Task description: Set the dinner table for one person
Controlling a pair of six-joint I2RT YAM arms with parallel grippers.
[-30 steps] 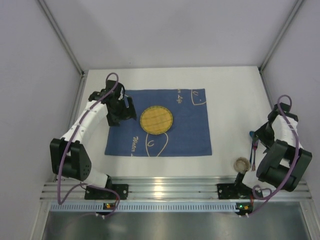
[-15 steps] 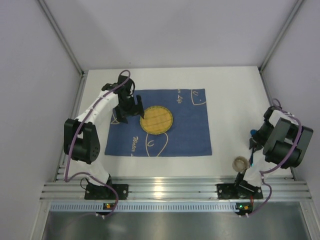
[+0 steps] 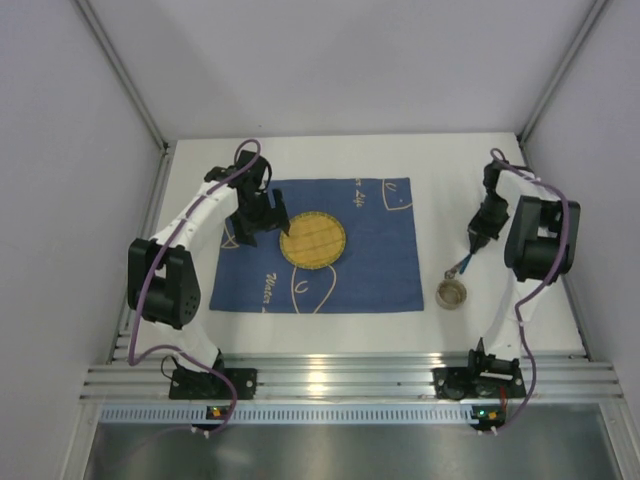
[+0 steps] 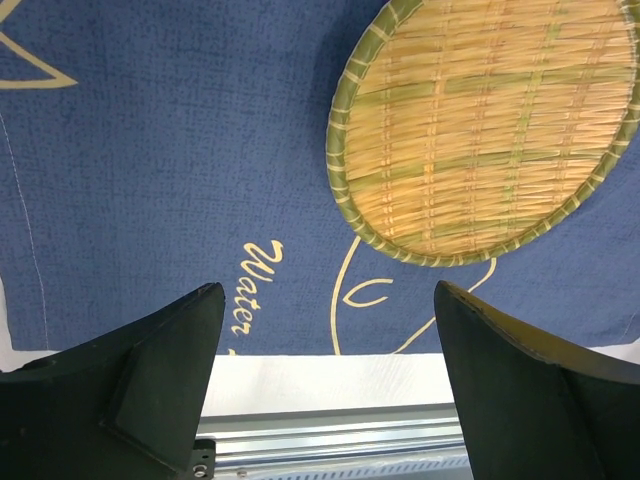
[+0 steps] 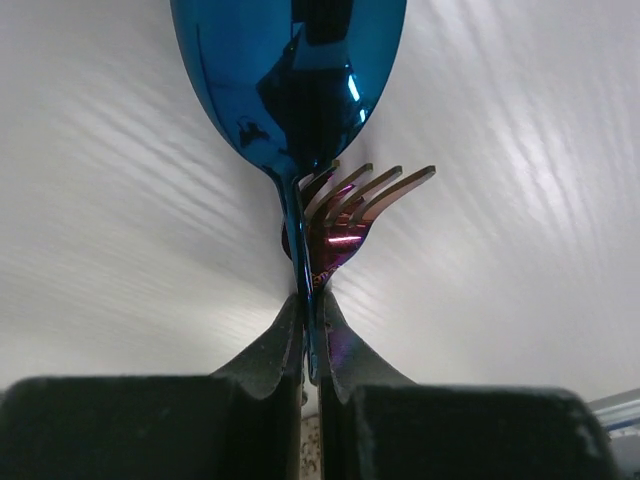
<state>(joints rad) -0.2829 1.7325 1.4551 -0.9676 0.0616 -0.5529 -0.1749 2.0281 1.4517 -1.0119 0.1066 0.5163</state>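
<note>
The dinner table (image 3: 470, 170) is a plain white top. A blue cloth mat (image 3: 380, 265) lies on it, with a round woven plate (image 3: 313, 239) on the mat. My left gripper (image 3: 256, 222) hovers over the mat just left of the plate, open and empty; the left wrist view shows the plate (image 4: 490, 120) beyond the wide-apart gripper (image 4: 328, 292). My right gripper (image 3: 474, 244) hangs right of the mat, shut on a blue spoon (image 5: 290, 70) and a purple fork (image 5: 350, 205) by their handles (image 3: 461, 265), above the white table (image 5: 520, 120).
A small beige cup (image 3: 452, 293) stands on the table just right of the mat's near right corner, below the held cutlery. Grey walls close in the table on three sides. A metal rail (image 3: 330, 380) runs along the near edge.
My right gripper closed on the spoon and fork and swung from the near right edge up and left. The cup now stands further left. My left gripper moved right toward the plate.
</note>
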